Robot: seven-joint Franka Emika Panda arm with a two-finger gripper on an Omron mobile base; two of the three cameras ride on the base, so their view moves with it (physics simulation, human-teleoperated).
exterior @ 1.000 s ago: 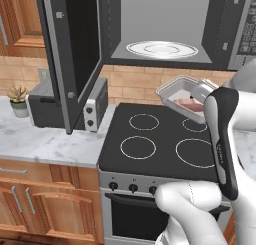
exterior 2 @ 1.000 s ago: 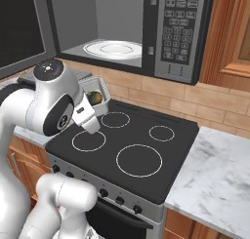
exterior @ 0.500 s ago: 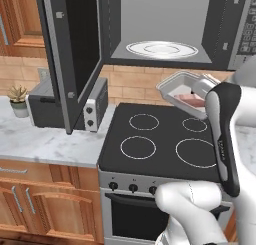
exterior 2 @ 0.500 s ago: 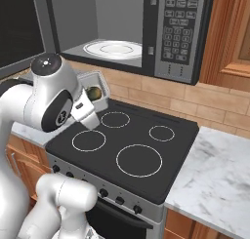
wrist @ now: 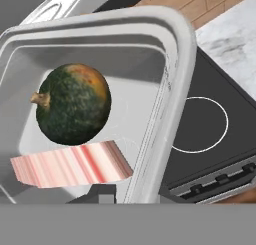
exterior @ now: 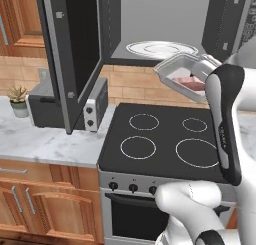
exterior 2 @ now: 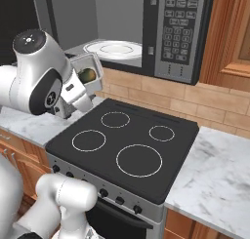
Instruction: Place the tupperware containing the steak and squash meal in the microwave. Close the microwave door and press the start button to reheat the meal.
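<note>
Clear plastic tupperware [wrist: 165, 89], shallow and round-cornered, raised in the air above the back of a black stovetop [exterior: 165, 141], just below and in front of the open microwave [exterior: 165, 24]. Inside the tub, a dark green squash [wrist: 74, 104] with an orange patch, beside a pinkish-red striped slab of steak [wrist: 70, 164]. Pinched at the tub's near rim by the gripper [wrist: 135, 191], one dark fingertip inside the wall and one outside, jaws nearly closed on the thin plastic. Seen from the left base view, tupperware [exterior: 184, 75] level with the lower lip of the microwave cavity, tilted slightly, not yet inside. White round turntable [exterior: 161, 49] bare and waiting within the cavity. Microwave door [exterior: 75, 54] swung wide to the left, dark glass in a grey frame. Keypad strip [exterior 2: 177, 30] at the right of the oven, untouched.

Judged progress: lifting done, carrying under way. Left to do: slide the tub onto the turntable, let go, withdraw, swing the door shut, press start. Small grey toaster oven [exterior: 67, 106] and potted plant [exterior: 18, 100] on the marble counter [exterior: 45, 144] to the left.
</note>
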